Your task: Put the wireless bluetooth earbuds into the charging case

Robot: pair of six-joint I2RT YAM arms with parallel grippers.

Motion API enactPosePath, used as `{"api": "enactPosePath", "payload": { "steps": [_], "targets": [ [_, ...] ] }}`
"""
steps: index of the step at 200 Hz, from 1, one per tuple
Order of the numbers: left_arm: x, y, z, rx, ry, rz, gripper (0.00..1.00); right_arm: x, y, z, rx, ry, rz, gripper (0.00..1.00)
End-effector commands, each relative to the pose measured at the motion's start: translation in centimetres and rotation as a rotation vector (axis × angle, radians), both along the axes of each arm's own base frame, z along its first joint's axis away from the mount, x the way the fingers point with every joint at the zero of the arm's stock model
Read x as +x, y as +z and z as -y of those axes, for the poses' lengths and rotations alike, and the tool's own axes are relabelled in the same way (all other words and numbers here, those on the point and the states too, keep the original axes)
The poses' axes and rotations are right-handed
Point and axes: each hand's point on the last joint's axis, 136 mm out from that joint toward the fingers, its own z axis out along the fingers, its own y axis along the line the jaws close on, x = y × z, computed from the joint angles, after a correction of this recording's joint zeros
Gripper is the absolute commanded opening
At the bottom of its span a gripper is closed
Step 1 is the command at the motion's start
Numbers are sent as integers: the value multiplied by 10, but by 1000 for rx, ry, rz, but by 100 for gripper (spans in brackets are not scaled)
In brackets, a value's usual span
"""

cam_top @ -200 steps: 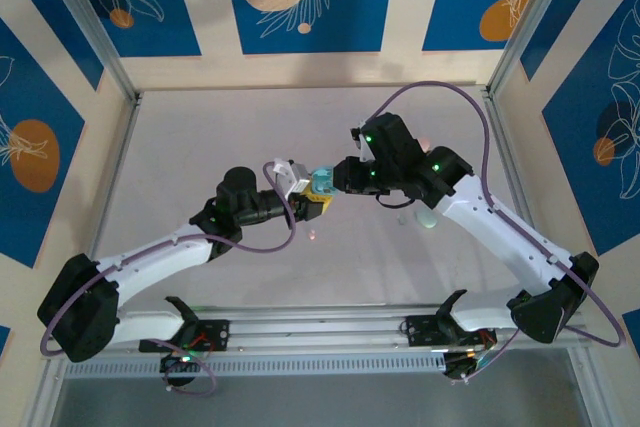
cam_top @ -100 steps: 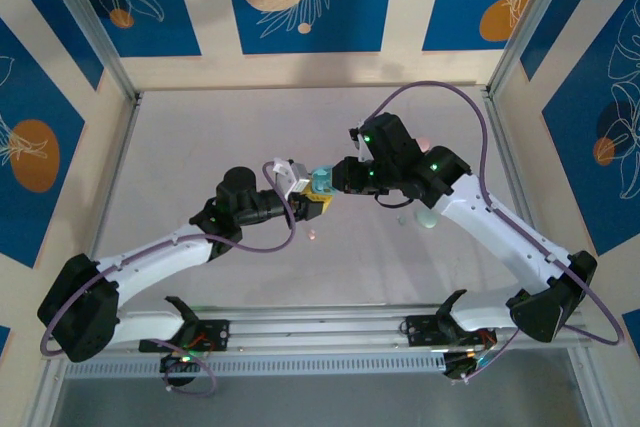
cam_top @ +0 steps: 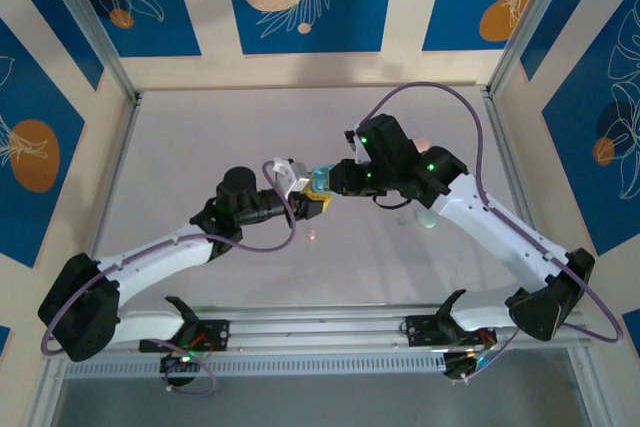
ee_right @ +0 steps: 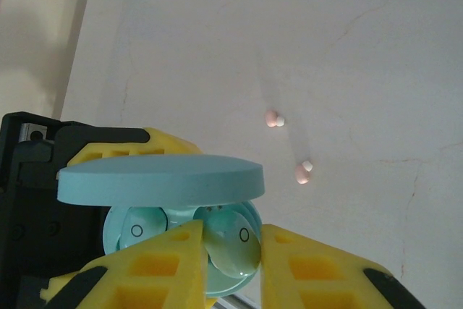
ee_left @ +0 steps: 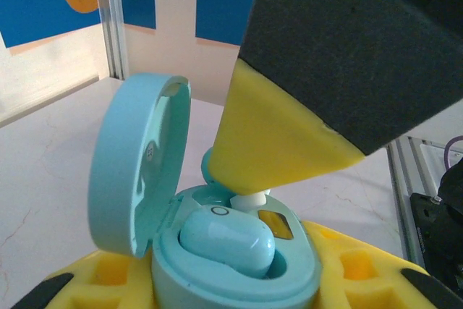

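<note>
From above, the two arms meet mid-frame. The left claw [cam_top: 311,197] is clamped around the teal charging case [cam_top: 320,182]. The right claw [cam_top: 335,178] noses in against the case from the right. A pink earbud [cam_top: 313,235] lies on the table [cam_top: 200,147] just below them.

From the left wrist, the case sits at lower centre between that claw's yellow fingers, with its lid [ee_left: 137,164] swung open towards the upper left. A teal earbud [ee_left: 228,240] rests in the well. One yellow finger [ee_left: 275,142] of the right claw slants down from the upper right to just behind it.

From the right wrist, the lid runs edge-on across the left half. At bottom centre the right claw's fingers are parted around a teal earbud [ee_right: 235,240] at the case's mouth. A second teal bud [ee_right: 136,231] sits in the well to its left. Two pink earbuds [ee_right: 273,119] lie apart on the table, right of centre.
</note>
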Motion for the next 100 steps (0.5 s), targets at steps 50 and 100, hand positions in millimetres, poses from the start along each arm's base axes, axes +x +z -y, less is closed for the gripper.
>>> {"api": "enactPosePath", "payload": {
  "steps": [50,100],
  "targets": [
    [-3,24,5,-54,-15,44,25,-8,2,-6,2,50,-10,30],
    [-4,24,5,-50,-16,44,25,-9,10,-3,34,44,10,34]
  ]
}}
